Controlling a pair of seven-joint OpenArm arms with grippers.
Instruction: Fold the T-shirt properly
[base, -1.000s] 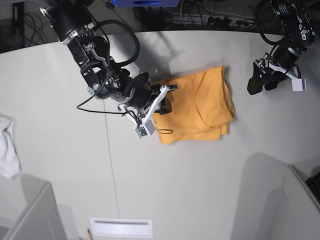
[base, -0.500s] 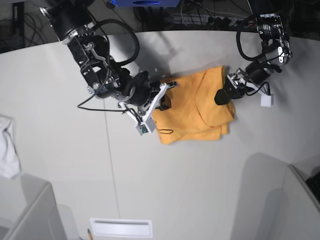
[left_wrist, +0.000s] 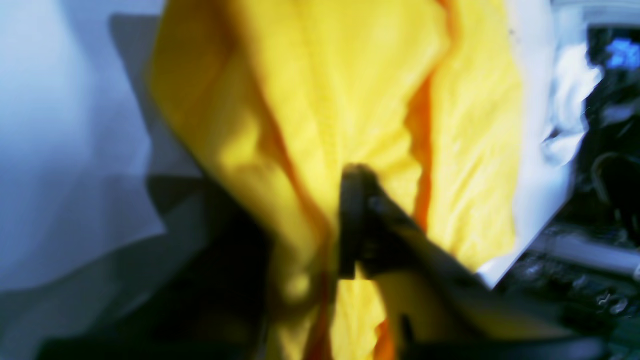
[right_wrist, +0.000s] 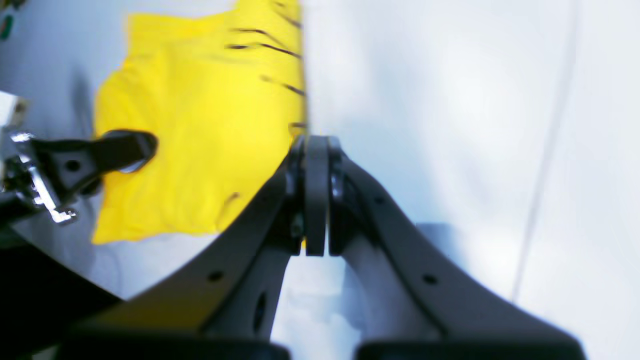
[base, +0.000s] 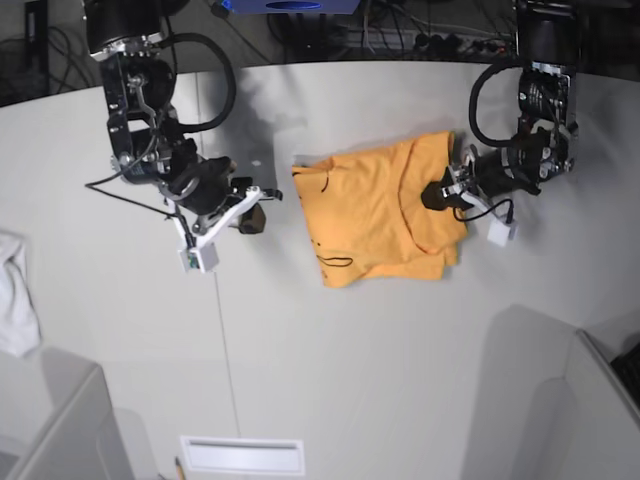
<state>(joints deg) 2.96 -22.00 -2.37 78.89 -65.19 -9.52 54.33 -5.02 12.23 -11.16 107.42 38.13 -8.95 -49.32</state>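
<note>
A pale grey table (base: 330, 350) fills the base view, with dark cables beyond its far edge. The T-shirt (base: 380, 215) lies folded near the table's middle, thin black script along its left edge. The left claw (base: 437, 194) sits at its right edge; the left wrist view shows yellow cloth bunched between the jaws, pinched. The right claw (right_wrist: 315, 195), jaws pressed together, hangs off the shirt over bare table. A white cloth (base: 15, 295) lies at the table's left edge.
</note>
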